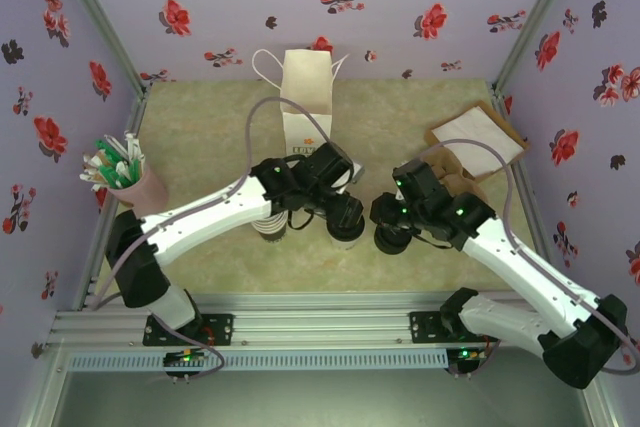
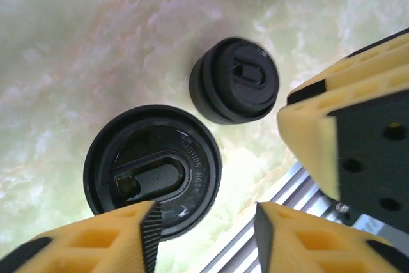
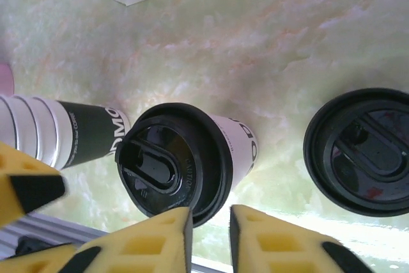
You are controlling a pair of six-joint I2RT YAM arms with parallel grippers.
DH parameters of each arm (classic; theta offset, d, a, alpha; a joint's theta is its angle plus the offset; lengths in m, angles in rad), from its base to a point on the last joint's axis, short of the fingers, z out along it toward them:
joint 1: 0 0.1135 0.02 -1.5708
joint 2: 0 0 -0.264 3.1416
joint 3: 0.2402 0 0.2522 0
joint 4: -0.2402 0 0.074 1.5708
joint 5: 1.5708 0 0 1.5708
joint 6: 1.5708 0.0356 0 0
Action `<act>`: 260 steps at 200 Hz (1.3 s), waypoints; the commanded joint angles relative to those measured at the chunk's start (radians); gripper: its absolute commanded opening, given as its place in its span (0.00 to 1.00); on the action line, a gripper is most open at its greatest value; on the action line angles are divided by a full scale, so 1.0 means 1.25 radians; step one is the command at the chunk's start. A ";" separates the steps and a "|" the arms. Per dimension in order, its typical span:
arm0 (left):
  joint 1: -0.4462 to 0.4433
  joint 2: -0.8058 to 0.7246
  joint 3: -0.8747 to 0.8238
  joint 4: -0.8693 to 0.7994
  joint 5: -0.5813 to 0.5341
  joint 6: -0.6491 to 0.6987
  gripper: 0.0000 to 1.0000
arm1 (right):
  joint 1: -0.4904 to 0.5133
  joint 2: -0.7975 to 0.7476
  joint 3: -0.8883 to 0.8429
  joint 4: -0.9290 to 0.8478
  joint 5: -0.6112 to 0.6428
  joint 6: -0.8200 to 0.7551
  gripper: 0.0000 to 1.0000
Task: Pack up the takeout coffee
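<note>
1. My left gripper [image 2: 206, 238] gapes wide and empty at the bottom edge of its wrist view.
2. My right gripper [image 3: 211, 238] is parted only a crack and grips nothing.
3. The takeout coffee [image 3: 172, 164] stands mid-frame just above it, between the cup stack [image 3: 57, 135] and the lids stack [image 3: 364, 151].

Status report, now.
Left gripper open above takeout coffee. Right gripper barely parted, empty. Coffee on table, not in bag. Lid stack close beside.
</note>
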 commanded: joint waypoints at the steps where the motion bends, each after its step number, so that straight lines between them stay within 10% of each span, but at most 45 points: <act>1: 0.011 -0.059 0.028 -0.043 -0.033 0.012 0.57 | -0.001 -0.034 0.035 -0.049 0.019 -0.024 0.33; 60: 0.036 -0.186 0.041 -0.094 -0.094 0.023 0.99 | 0.019 -0.051 0.126 -0.145 0.006 -0.086 0.70; 123: 0.093 -0.308 0.040 -0.194 -0.167 0.026 0.99 | 0.078 0.024 0.225 -0.244 0.059 -0.165 0.99; 260: 0.393 -0.344 -0.018 -0.171 -0.027 0.105 1.00 | 0.138 0.346 0.381 -0.189 0.078 -0.284 0.99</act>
